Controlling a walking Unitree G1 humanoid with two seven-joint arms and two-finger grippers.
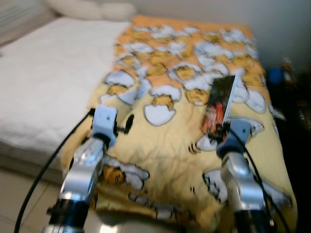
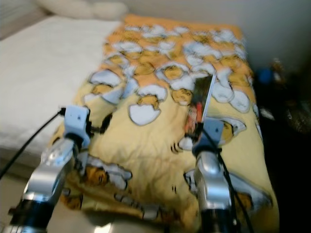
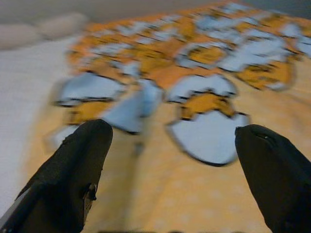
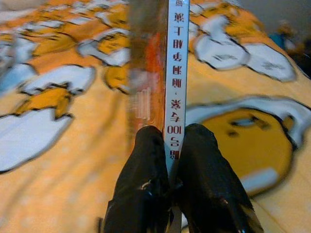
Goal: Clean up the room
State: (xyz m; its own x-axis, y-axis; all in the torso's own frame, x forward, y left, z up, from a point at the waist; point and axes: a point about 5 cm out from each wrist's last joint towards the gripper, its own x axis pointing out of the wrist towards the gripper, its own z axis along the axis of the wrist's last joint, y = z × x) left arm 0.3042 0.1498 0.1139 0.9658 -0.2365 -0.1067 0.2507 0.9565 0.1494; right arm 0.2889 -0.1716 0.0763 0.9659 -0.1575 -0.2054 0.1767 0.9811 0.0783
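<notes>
A thin dark book [image 1: 218, 102] with an orange cover and a white spine [image 4: 176, 73] stands on edge above the yellow egg-print blanket [image 1: 165, 141]. My right gripper [image 4: 171, 150] is shut on the book's near end, one finger on each side. In the right eye view the same book [image 2: 198, 104] rises from my right arm [image 2: 209, 165] over the blanket's right half. My left gripper [image 3: 172, 141] is open, its fingers [image 3: 73, 170] wide apart over the blanket's left part with nothing between them. My left arm [image 1: 90, 160] reaches over the bed's front left.
The blanket covers a bed with a white mattress [image 1: 48, 82] on the left and pillows [image 1: 92, 8] at the head. A dark area with a blue object [image 1: 276, 75] lies right of the bed. Tiled floor [image 1: 14, 194] shows at the front left.
</notes>
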